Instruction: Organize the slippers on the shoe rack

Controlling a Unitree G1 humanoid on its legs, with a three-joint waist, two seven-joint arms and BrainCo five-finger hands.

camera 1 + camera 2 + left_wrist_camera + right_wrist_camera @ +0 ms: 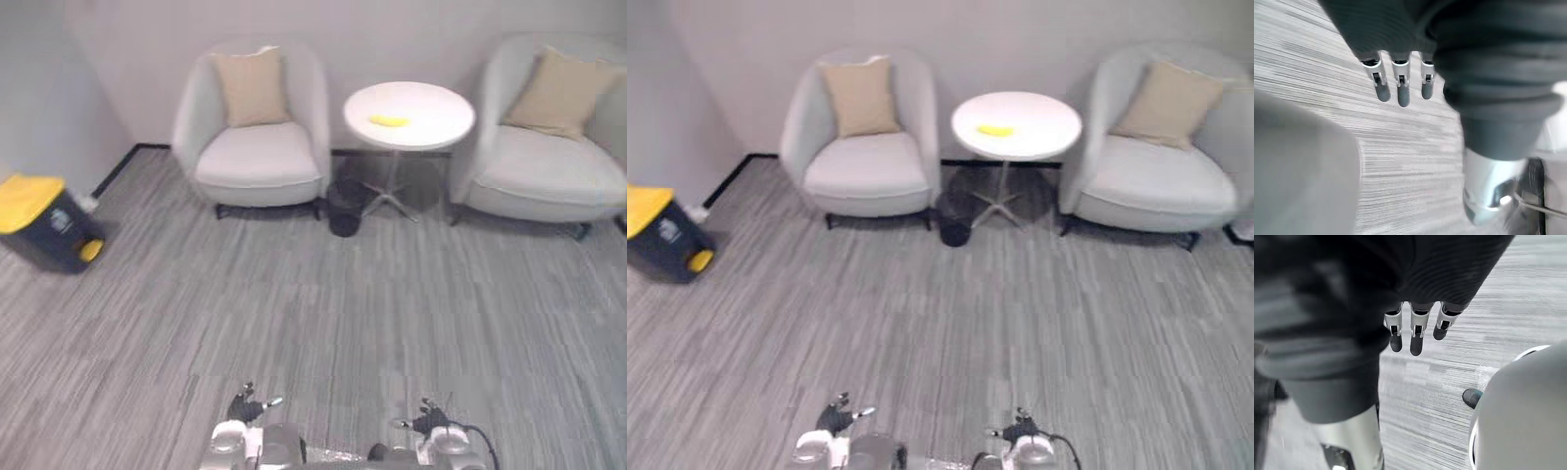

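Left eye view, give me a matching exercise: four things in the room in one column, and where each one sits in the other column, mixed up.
Things:
1. yellow object
2. left cushion
3. yellow-lidded bin
4. black basket

Places:
A. on the left armchair
B. on the round table
C. on the floor beside the table's base
D. on the floor at the far left

Pairs: 1-B, 2-A, 3-D, 4-C
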